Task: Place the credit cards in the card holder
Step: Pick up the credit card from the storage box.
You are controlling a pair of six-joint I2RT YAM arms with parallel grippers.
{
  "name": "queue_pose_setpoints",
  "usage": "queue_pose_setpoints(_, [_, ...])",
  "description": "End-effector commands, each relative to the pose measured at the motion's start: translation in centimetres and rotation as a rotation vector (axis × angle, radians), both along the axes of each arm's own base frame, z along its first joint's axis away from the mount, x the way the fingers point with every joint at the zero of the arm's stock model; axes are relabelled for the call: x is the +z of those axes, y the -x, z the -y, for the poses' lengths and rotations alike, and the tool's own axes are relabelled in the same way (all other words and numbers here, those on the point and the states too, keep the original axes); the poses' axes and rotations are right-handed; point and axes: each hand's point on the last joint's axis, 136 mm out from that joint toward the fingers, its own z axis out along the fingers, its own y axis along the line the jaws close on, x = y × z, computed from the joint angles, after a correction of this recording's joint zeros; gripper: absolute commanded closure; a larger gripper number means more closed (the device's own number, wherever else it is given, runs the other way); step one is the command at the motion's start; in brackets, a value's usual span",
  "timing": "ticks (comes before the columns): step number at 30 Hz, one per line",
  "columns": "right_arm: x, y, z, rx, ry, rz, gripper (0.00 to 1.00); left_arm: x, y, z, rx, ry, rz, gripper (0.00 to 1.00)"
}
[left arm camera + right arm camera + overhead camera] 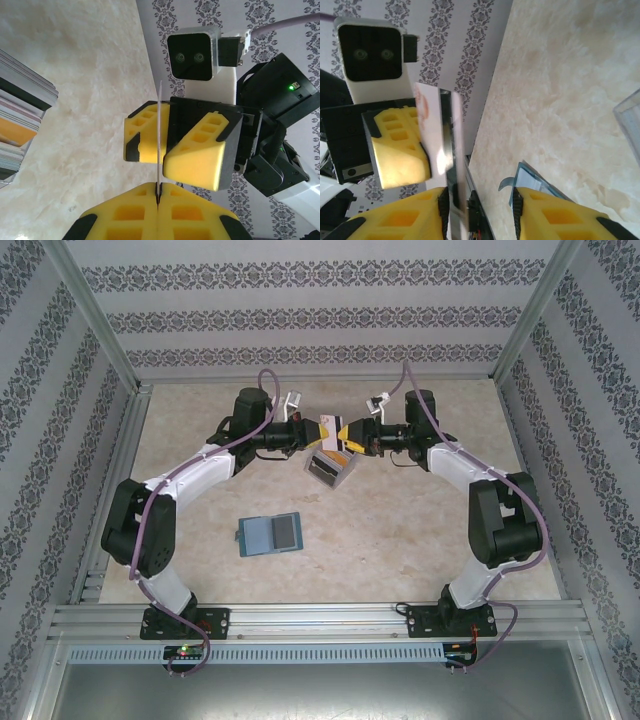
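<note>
My left gripper [159, 187] is shut on one white credit card [159, 115], seen edge-on and standing up from its yellow pads. It meets my right gripper [352, 435] nose to nose above the back middle of the table. My right gripper [480, 200] is open, its fingers [200, 155] on either side of the card. In the right wrist view the white card [432, 130] lies close to the left-hand finger, with a wide gap to the other. The teal-blue card holder [268, 534] lies open and flat on the table, nearer the front left.
A clear box of upright cards [325, 470] stands just below the two grippers; its stack [20, 125] shows in the left wrist view. The beige marble-look table [400, 530] is fenced by metal frame posts and patterned walls.
</note>
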Motion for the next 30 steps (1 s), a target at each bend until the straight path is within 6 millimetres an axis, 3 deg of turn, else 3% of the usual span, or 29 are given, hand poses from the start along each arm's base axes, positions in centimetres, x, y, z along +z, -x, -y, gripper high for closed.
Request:
queue_pose_setpoints(1, [1.4, 0.3, -0.6, 0.051, -0.027, 0.048, 0.60, 0.7, -0.2, 0.3, -0.028, 0.028, 0.016, 1.00])
queue_pose_setpoints(7, [1.9, 0.4, -0.5, 0.052, -0.032, 0.057, 0.72, 0.3, -0.1, 0.3, -0.032, 0.024, 0.002, 1.00])
queue_pose_setpoints(15, [1.7, 0.8, -0.5, 0.050, -0.025, 0.060, 1.00, -1.1, -0.4, -0.3, 0.004, 0.000, -0.032, 0.97])
queue_pose_setpoints(17, [1.6, 0.9, -0.6, 0.051, -0.022, 0.061, 1.00, -2.0, -0.9, -1.3, 0.060, -0.029, -0.045, 0.80])
queue_pose_setpoints(20, [1.4, 1.3, -0.6, 0.046, -0.013, 0.075, 1.00, -2.5, -1.2, -2.3, 0.105, -0.048, -0.046, 0.68])
queue_pose_setpoints(25, [0.7, 2.5, -0.9, 0.050, 0.008, 0.069, 1.00, -3.4, -0.8, -3.5, 0.131, -0.099, -0.055, 0.60])
queue_pose_setpoints(30, [-0.9, 4.4, -1.4, 0.057, 0.050, 0.043, 1.00, -5.3, 0.4, -6.3, 0.211, -0.179, -0.078, 0.59])
